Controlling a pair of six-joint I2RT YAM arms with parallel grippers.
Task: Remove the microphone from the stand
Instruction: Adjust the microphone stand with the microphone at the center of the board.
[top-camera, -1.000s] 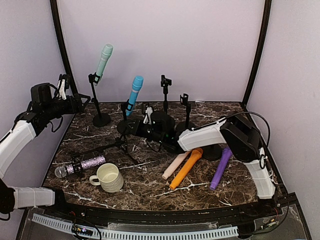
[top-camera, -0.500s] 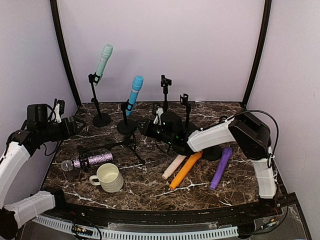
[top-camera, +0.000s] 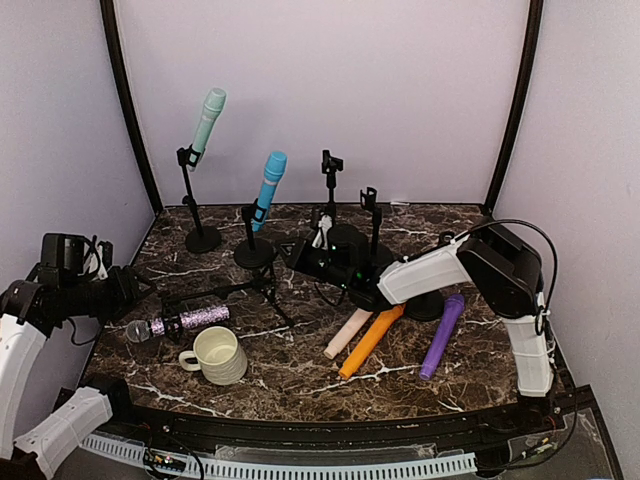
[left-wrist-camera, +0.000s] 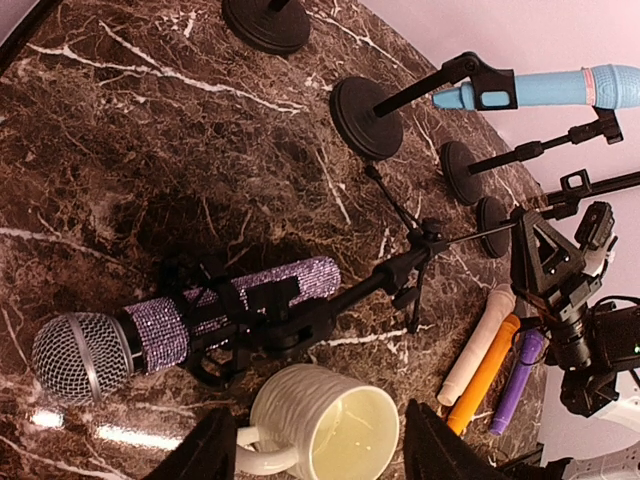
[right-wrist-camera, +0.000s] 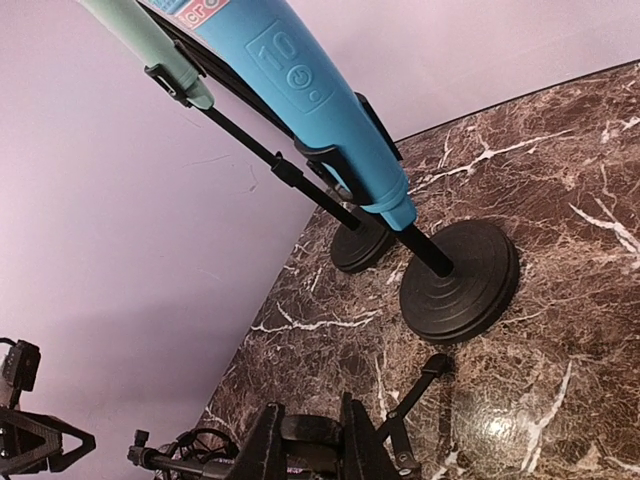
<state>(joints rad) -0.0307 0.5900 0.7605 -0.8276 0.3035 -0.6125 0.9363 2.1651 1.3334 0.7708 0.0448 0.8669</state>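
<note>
**A:** Where's the mic?

**B:** The mic (left-wrist-camera: 160, 335) lies on the desk (left-wrist-camera: 150, 150), clipped into the tipped-over stand (left-wrist-camera: 380, 280). A mug (top-camera: 218, 354) sits just beside it.

**A:** And your hands?

**B:** My left hand (left-wrist-camera: 322, 440) hovers above with its fingers apart, more over the mic's head than the mug. My right hand (right-wrist-camera: 310, 440) is clamped on the stand's foot end, which I take to be bracing it.

**A:** Which step is this?

**B:** The approach, I'd say. The mic isn't out of the clip yet. Next I need to line the left hand over the glitter body, close on it, and pull it along its length while the right pins the stand.
</note>
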